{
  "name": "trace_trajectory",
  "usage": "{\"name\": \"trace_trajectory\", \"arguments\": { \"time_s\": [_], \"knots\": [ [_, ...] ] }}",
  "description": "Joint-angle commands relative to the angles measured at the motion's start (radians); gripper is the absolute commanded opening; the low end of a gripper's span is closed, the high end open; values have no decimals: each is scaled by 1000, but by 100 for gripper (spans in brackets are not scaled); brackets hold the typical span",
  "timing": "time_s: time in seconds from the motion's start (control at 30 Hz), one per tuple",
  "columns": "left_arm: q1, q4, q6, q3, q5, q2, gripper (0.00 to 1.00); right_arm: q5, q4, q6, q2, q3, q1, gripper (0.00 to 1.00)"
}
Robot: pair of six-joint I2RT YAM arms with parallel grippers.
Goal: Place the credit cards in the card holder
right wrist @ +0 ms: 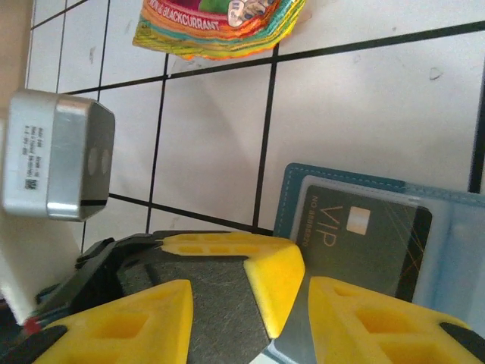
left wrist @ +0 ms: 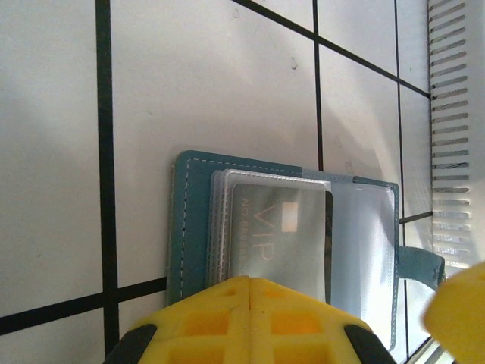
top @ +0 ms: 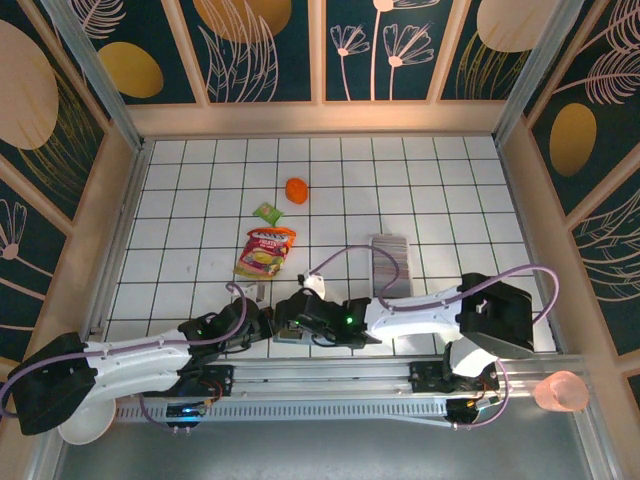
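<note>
The card holder (left wrist: 195,227) is laid open and flat on the tiled table (left wrist: 227,91), close to its near edge, between the two grippers. One dark VIP card (right wrist: 364,231) is seated in its clear sleeve. The left gripper (left wrist: 250,284) is fully closed. Its yellow fingers are pressed together over one edge of the holder, and nothing is seen clamped between them. The right gripper (right wrist: 250,292) is set about half open at the holder, with one finger above the card. No object is seen gripped. Farther right, a dense row of credit cards (top: 390,248) is packed in the white tray (top: 390,285), well apart from the holder.
</note>
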Motion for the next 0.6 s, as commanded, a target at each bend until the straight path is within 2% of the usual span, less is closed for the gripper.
{"name": "trace_trajectory", "arguments": {
  "time_s": [0.0, 0.1, 0.3, 0.43, 0.57],
  "knots": [
    [-1, -48, -3, -13, -10, -7, 0, 73, -189, 61, -74, 85, 30, 45],
    [-1, -44, 0, -13, -10, -11, 0, 111, -321, 194, -108, 46, 78, 44],
    [-1, -25, 7, -7, 14, 18, 0, 70, -341, 380, -115, -57, 139, 42],
    [-2, -24, 6, -11, 17, 21, 0, 76, -427, 448, -87, -55, 146, 42],
    [-1, -27, 6, -12, 15, 14, 0, 94, -438, 471, -82, -74, 143, 42]
  ]
}}
